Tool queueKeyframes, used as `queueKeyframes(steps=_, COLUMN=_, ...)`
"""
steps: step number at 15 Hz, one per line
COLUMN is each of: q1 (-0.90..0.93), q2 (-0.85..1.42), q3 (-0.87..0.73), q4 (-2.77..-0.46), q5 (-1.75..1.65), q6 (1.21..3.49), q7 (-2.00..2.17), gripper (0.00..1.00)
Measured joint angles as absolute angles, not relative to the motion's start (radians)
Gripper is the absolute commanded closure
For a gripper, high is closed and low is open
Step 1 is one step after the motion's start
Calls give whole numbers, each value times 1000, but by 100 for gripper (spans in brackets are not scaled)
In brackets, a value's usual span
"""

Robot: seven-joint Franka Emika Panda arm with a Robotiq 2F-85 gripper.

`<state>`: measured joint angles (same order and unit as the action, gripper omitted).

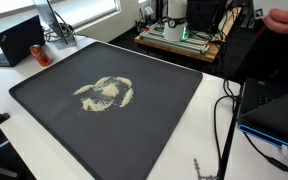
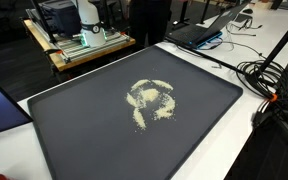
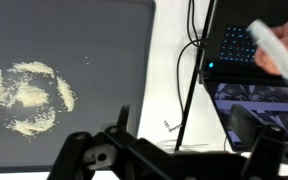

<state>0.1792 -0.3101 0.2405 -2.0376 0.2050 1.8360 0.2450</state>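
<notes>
The black robot gripper fills the lower edge of the wrist view. Its two finger linkages stand wide apart with nothing between them. It does not show in either exterior view.

The pale beige scatter of fine grains lies at the left of the wrist view, up and to the left of the gripper and well apart from it. In both exterior views the grains form a rough ring with a clump inside, near the middle of the frame. They rest on a black rectangular mat, which covers most of the white tabletop.

On the bare tabletop just above the gripper lies a small metal piece. Black cables run down past it. An open black laptop with a lit keyboard sits at the upper right.
</notes>
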Motion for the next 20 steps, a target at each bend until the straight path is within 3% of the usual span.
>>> queueKeyframes(steps=5, q1=213, q2=-304, q3=239, q4=-2037, q5=310, q6=1876, q7=128, gripper=0)
queueKeyframes(steps=6, q1=216, q2=-304, q3=237, q4=-2036, q5=326, q6=1876, q7=104, gripper=21)
queueKeyframes(steps=15, q1=220, q2=-303, q3=230, q4=-2035, q5=384, q6=1876, q7=-22, gripper=84)
queueKeyframes(steps=17, q1=220, q2=-303, q3=229, q4=-2035, q5=385, q6=1876, q7=-33, gripper=97)
queueKeyframes(steps=20, q1=220, q2=-303, q3=226, q4=-2035, q5=386, q6=1876, q7=-48, gripper=100)
